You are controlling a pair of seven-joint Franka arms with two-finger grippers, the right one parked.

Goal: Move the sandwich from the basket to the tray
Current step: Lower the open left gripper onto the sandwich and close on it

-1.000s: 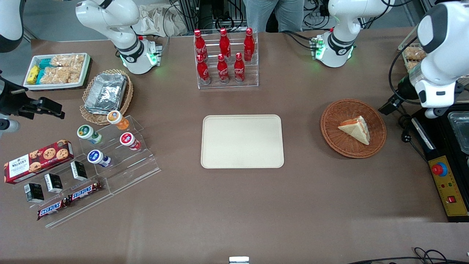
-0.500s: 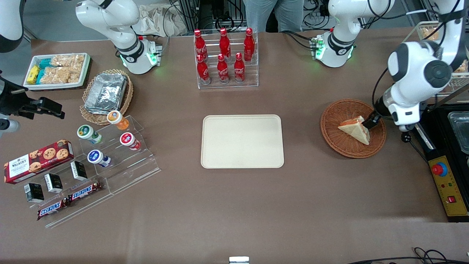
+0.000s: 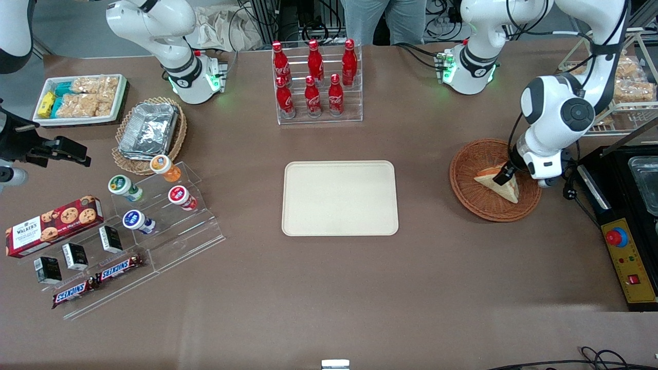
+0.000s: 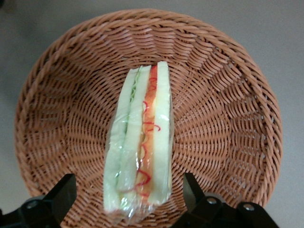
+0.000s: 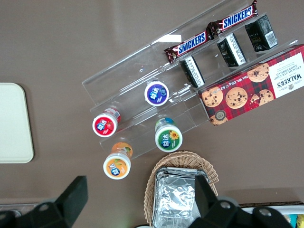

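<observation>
The sandwich (image 3: 501, 187) lies in the reddish-brown wicker basket (image 3: 465, 177) toward the working arm's end of the table. In the left wrist view the wrapped sandwich (image 4: 140, 142) stands on edge in the basket (image 4: 228, 109), with red and pale filling showing. My gripper (image 3: 501, 176) hangs just above the sandwich inside the basket. It is open, with one black finger (image 4: 59, 197) on each side of the sandwich's end and a gap to the bread on both sides. The cream tray (image 3: 339, 198) lies flat at the table's middle, with nothing on it.
A rack of red cola bottles (image 3: 316, 82) stands farther from the front camera than the tray. A black machine with a yellow control panel (image 3: 627, 262) sits beside the basket at the table's end. A snack rack (image 3: 629, 92) stands near the arm.
The working arm has swung in from the table's end and come down over the basket. The gripper now hangs over the sandwich. The sandwich and basket have not moved.
</observation>
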